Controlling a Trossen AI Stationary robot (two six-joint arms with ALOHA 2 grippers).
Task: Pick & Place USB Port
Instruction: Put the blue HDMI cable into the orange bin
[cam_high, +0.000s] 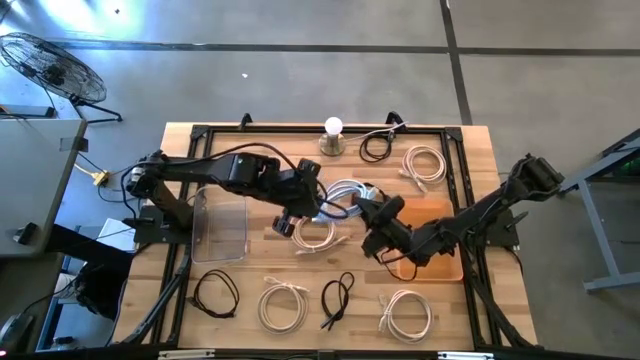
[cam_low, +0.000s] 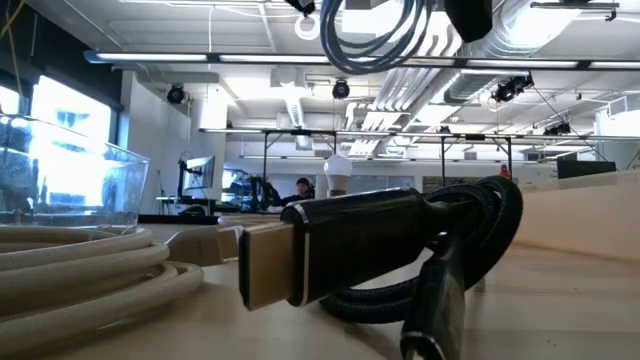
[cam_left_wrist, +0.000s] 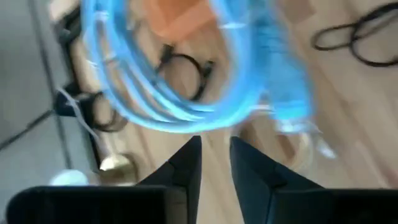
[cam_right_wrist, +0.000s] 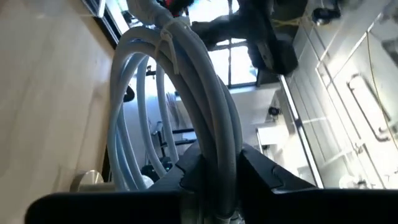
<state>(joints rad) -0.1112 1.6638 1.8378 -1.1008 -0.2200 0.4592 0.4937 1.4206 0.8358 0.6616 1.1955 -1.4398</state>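
The coiled light-blue cable bundle (cam_high: 345, 192) hangs above the middle of the wooden table (cam_high: 180, 140), between my two grippers; my right gripper (cam_right_wrist: 211, 177) is clenched on its strands, which run up between my fingers in the right wrist view; my left gripper (cam_left_wrist: 215, 158) sits just beside the coil with its fingers parted by a narrow gap, nothing between them, the blurred blue loops beyond the tips. I can read no brand, label or writing anywhere. In the low view a black braided cable with a gold-coloured plug (cam_low: 330, 255) fills the foreground and hides most of the table; only the coil's lower loops (cam_low: 375, 35) show, cut off at the frame's top; the clear plastic bin (cam_high: 220, 222) lies by my left arm, the orange tray (cam_high: 440, 215) under my right.
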